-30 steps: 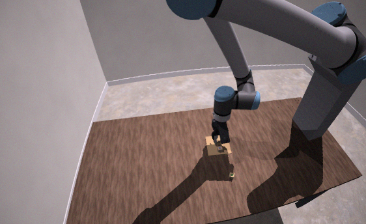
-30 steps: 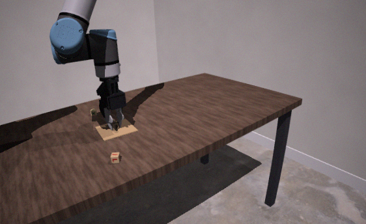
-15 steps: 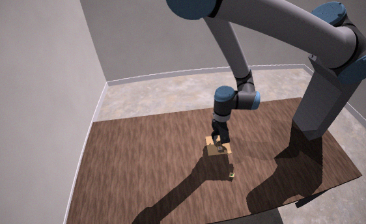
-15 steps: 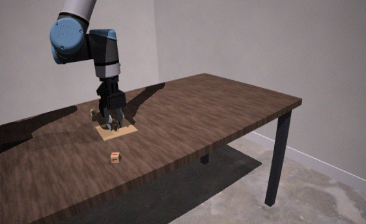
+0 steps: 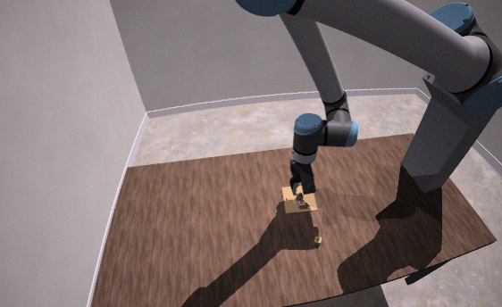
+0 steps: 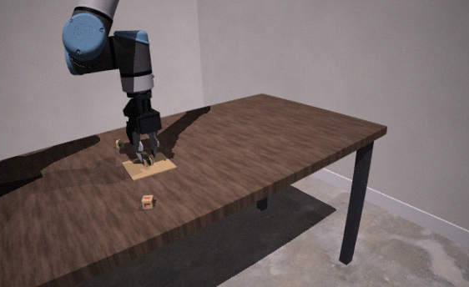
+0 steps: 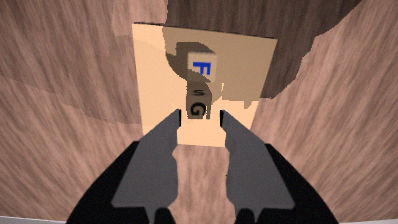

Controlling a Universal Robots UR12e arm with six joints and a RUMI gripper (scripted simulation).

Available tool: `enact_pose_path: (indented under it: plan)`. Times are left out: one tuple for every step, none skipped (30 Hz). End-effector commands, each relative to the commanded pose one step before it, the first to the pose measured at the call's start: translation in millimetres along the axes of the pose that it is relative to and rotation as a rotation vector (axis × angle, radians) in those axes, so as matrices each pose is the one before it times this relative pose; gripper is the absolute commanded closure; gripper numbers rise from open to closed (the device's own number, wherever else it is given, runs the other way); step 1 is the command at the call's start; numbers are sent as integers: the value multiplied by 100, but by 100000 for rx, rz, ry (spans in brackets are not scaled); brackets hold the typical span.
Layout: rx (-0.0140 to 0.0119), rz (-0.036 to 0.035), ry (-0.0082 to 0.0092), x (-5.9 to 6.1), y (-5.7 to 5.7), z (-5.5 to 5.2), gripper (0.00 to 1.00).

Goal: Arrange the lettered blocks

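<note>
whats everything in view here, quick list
table: one, dark wood, black legs, near the walls
mat: one, tan, on the table under the jaws
F block: one, pale with a blue letter, on the mat
G block: one, dark letter, on the mat next to the F block
red-letter block: one, tan, on the table off the mat
green-marked block: one, on the table off the mat
arm: one, grey with blue caps, above the mat
jaws: one pair, dark grey, open, either side of the G block
</note>
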State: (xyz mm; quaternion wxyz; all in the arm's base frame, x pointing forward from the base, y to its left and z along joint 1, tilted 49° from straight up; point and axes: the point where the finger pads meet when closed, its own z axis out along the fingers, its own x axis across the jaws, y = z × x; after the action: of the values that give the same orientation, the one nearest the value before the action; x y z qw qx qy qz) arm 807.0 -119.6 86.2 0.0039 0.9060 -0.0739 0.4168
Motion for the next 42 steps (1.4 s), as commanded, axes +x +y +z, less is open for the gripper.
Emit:
enact_pose_path:
  plan:
    - [-39,107,-234,-202,98,-3468,75]
    - [0,0,1,-2,-1,-540,75]
    - [0,0,1,-2,-1,-515,75]
    - [0,0,1,-2,-1,-483,75]
    - [0,0,1,-2,-1,-443,75]
    - [0,0,0,0,0,0,75]
    - [0,0,0,0,0,0,75]
    - [0,0,0,-2,-1,-397,75]
    - [0,0,0,-1,-1,-347,75]
    - [0,0,0,-1,-1,-294,75]
    - [0,0,0,-2,-1,-240,75]
    - [0,0,0,0,0,-185,75]
    - [0,0,0,-1,0,-134,75]
    - [0,0,0,-1,0,-88,75]
    - [0,0,0,0,0,-48,75]
    - [0,0,0,0,0,-19,75]
    - [0,0,0,0,0,-3,75]
    - [0,0,0,0,0,0,0]
    - [0,0,0,0,0,0,0]
    - [-7,0,-2,-1,2,0,0]
    - [4,-20,-7,-2,-17,1,0]
    - [33,33,-105,-63,-17,48,0]
    - [0,0,0,0,0,0,0]
    - [0,0,0,0,0,0,0]
    - [4,22,-34,3,7,64,0]
    - [-13,-7,35,21,6,-1,0]
    - [-10,-6,28,17,5,0,0]
    - [-6,-4,19,11,3,-1,0]
    - [-3,-2,9,4,1,-1,0]
    - [-1,-1,5,2,0,-1,0]
    - [-1,-1,3,1,0,0,0]
    - [0,-1,2,0,0,0,0]
    - [0,0,1,0,0,0,0]
    - [0,0,0,0,0,0,0]
    - [0,0,0,0,0,0,0]
    - [0,0,0,0,0,0,0]
    - [0,0,0,0,0,0,0]
    - [0,-2,0,0,0,0,0]
    - [0,-13,0,-1,1,0,0]
    - [0,0,0,0,0,0,0]
    - [0,0,0,0,0,0,0]
    - [-1,-35,-1,-2,4,1,0]
